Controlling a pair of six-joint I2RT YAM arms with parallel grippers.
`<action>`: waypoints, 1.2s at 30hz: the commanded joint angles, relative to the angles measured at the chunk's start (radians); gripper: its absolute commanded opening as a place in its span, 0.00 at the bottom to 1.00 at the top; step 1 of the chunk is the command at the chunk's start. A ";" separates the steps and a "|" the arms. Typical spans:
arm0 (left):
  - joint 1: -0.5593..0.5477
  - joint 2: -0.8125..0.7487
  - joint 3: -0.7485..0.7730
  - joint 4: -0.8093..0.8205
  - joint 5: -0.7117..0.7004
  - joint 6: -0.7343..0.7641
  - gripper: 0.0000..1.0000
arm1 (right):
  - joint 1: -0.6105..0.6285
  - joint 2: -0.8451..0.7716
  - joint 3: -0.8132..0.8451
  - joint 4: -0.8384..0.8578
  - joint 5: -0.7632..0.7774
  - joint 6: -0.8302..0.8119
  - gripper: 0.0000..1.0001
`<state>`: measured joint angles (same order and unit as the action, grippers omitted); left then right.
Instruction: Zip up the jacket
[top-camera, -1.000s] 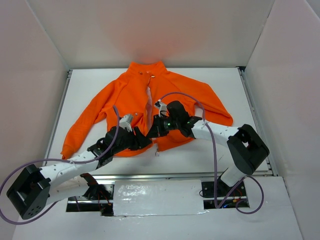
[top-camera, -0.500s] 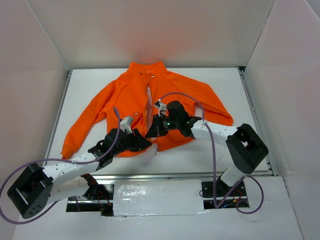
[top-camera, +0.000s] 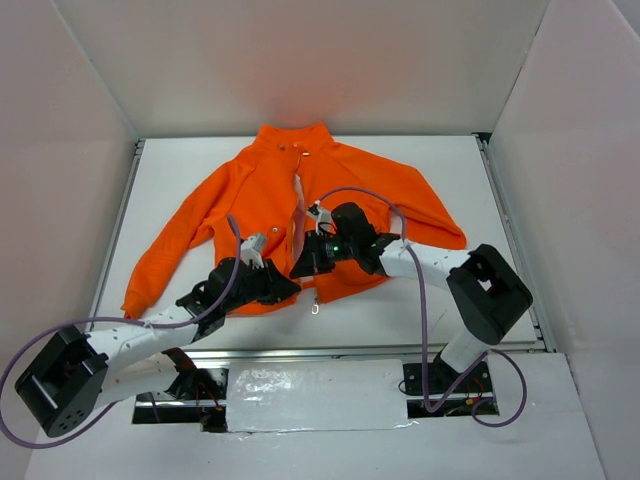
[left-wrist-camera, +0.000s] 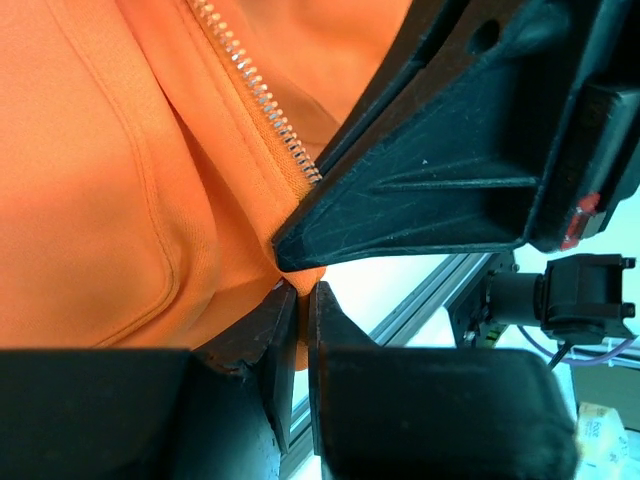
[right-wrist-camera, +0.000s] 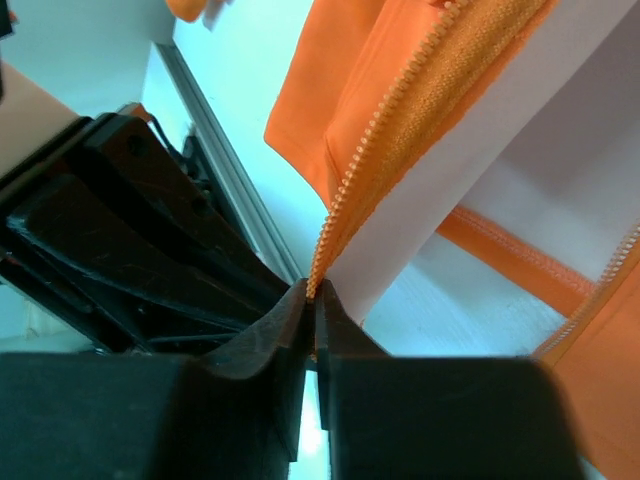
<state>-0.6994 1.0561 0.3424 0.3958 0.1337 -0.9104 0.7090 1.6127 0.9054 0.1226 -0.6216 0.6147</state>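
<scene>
L gripper (left-wrist-camera: 298, 293) pinched shut on jacket (top-camera: 250, 200) hem, by zipper (left-wrist-camera: 262, 100) bottom | R gripper (right-wrist-camera: 312, 292) clamped on the same zip edge, near hem | jacket lay flat, front up, unzipped, on table (top-camera: 450, 300)

Plain bright orange jacket (top-camera: 250, 200) (zipper teeth (left-wrist-camera: 262, 95) silvery-pale) on a white table (top-camera: 375, 312), with purple cables (top-camera: 357, 188)

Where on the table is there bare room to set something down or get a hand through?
Bare table shows right of the jacket, out to the side rail, and in the far left corner beside its shoulder. The near strip under the hem is crowded: left gripper and right gripper pinch one front edge there.
</scene>
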 joint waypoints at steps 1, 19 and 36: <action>0.003 -0.034 0.003 0.069 0.043 0.038 0.03 | -0.005 0.015 0.033 0.046 -0.044 0.003 0.15; 0.009 -0.093 -0.083 0.265 0.136 0.019 0.00 | -0.042 -0.114 -0.175 0.291 -0.230 0.042 0.44; 0.011 -0.096 -0.082 0.213 0.109 0.024 0.35 | -0.051 -0.128 -0.177 0.267 -0.221 0.043 0.00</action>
<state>-0.6910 0.9627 0.2550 0.5545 0.2481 -0.8940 0.6621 1.5238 0.7254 0.3809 -0.8211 0.6708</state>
